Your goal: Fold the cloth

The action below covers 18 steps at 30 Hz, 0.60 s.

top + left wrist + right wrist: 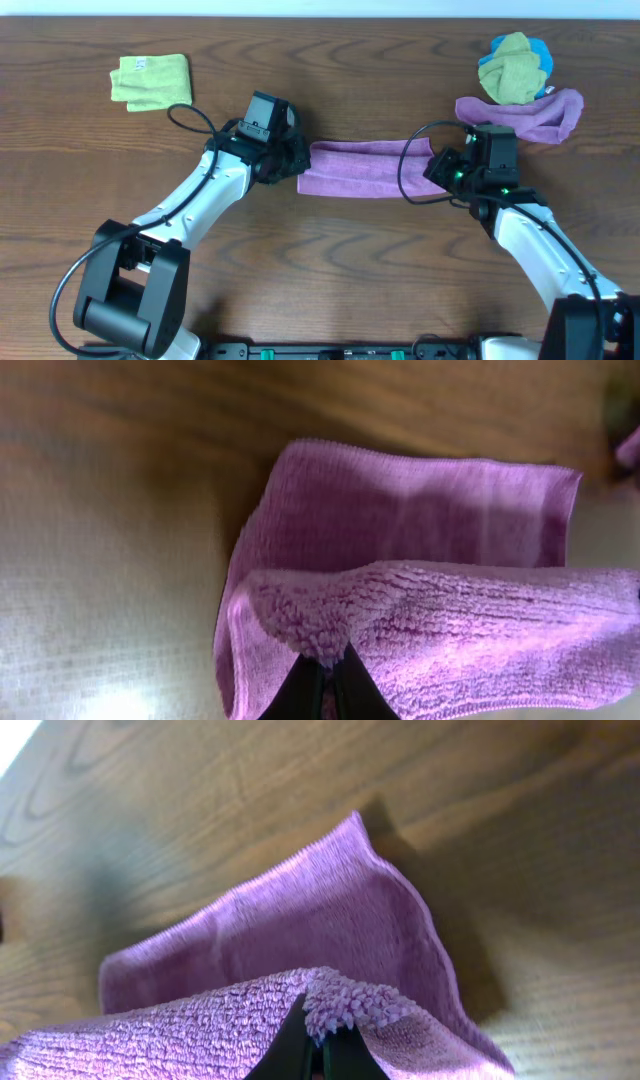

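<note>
The purple cloth (360,167) lies in the middle of the table as a long band, doubled over on itself. My left gripper (292,165) is shut on its left end, pinching a raised corner of the upper layer (330,622). My right gripper (438,168) is shut on its right end, pinching a raised corner (340,1005). Both wrist views show the lower layer lying flat on the wood behind the pinched fold. No white tag shows on this cloth.
A lime-green folded cloth (150,80) lies at the back left. At the back right a second purple cloth (535,115) lies rumpled in a band, with a green and blue bundle (515,65) on it, close behind the right arm.
</note>
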Each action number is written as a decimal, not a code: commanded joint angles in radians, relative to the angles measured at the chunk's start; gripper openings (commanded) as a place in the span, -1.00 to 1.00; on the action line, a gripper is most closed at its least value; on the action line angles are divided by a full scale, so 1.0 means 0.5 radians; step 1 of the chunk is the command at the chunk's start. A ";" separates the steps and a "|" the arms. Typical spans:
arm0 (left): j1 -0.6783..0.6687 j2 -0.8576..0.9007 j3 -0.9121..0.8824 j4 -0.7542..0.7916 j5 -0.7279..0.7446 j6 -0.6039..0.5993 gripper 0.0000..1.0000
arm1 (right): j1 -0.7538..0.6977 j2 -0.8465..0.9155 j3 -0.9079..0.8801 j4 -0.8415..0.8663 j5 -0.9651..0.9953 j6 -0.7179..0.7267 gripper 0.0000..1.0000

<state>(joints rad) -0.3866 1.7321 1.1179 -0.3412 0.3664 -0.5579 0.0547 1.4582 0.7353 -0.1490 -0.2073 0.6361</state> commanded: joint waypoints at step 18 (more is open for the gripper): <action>0.015 0.123 0.039 0.326 -0.261 -0.079 -0.88 | -0.017 0.311 0.007 0.406 0.204 0.074 -0.97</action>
<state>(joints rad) -0.3882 1.7523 1.1187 -0.1921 0.2913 -0.5812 0.0547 1.5852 0.7353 0.0456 -0.1818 0.6628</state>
